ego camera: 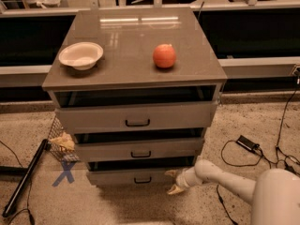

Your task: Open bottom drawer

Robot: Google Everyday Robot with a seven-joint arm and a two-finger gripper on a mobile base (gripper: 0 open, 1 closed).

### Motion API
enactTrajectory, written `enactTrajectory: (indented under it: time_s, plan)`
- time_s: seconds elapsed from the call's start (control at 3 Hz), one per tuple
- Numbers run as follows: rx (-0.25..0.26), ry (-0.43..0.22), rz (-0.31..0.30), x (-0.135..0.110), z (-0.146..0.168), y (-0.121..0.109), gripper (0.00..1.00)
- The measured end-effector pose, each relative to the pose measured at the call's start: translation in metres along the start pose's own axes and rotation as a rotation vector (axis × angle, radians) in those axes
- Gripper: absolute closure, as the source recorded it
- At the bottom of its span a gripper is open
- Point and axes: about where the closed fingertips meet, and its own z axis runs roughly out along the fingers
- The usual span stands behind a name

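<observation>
**Hovering at the bottom drawer's front**

The tool (172,182) is sitting low near the floor, at the right end of the bottom drawer (117,177), with its two fingers spread apart and gripping nothing. It is lying just right of the drawer's small black handle (142,180), not around it. The drawer is forming the lowest tier of the bench (131,41), which is carrying a white bowl (80,55) and an orange fruit (164,56).

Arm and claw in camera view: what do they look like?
The arm is a smooth white tube from a bulky white shell at lower right. The claw, at the front of the bottom drawer, has two tan pointed fingers. No cables or markings show on them.
</observation>
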Motion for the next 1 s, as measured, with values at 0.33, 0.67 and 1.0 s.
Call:
enactTrajectory:
  time_s: [0.33,0.67,1.0]
  plan:
    - [0.001,-0.044,0.047,-0.0023,-0.0261,0.0265,0.34]
    - [0.001,-0.047,0.055,-0.0008,-0.0280,0.0310,0.18]
    - [-0.002,-0.045,0.056,-0.0012,-0.0250,0.0312,0.00]
